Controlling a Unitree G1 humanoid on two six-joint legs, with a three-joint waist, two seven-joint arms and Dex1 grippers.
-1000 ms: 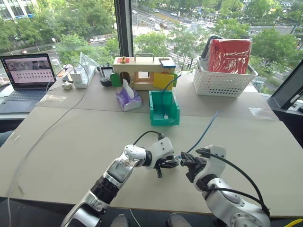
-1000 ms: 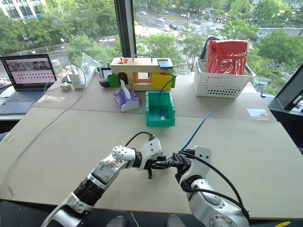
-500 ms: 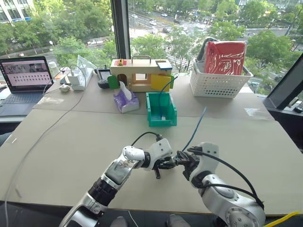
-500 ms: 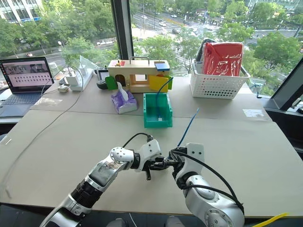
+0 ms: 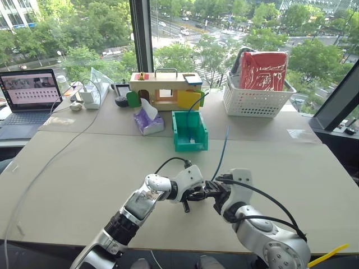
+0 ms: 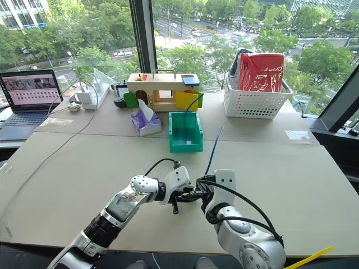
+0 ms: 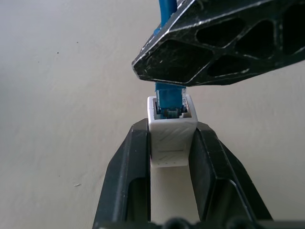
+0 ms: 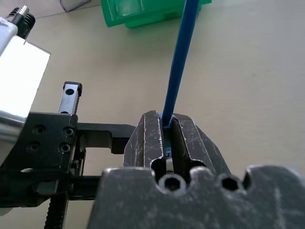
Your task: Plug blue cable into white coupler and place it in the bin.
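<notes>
blue cable [image 8: 177,67] is pinched near its plug by the right gripper [image 8: 167,138], its plug end sitting in the mouth of the white coupler [image 7: 170,135], which the left gripper [image 7: 170,157] clamps between its fingers just above the table. plug and socket look lined up end to end, so the next move is probably a straight push. the green bin [image 5: 189,130] sits well beyond both grippers, with another blue cord trailing into it.

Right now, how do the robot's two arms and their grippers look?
Both arms have glossy silver-white shells with black joints. A black cable loops over each wrist. The left gripper and right gripper each have two black fingers, scuffed and cut through with openings.
</notes>
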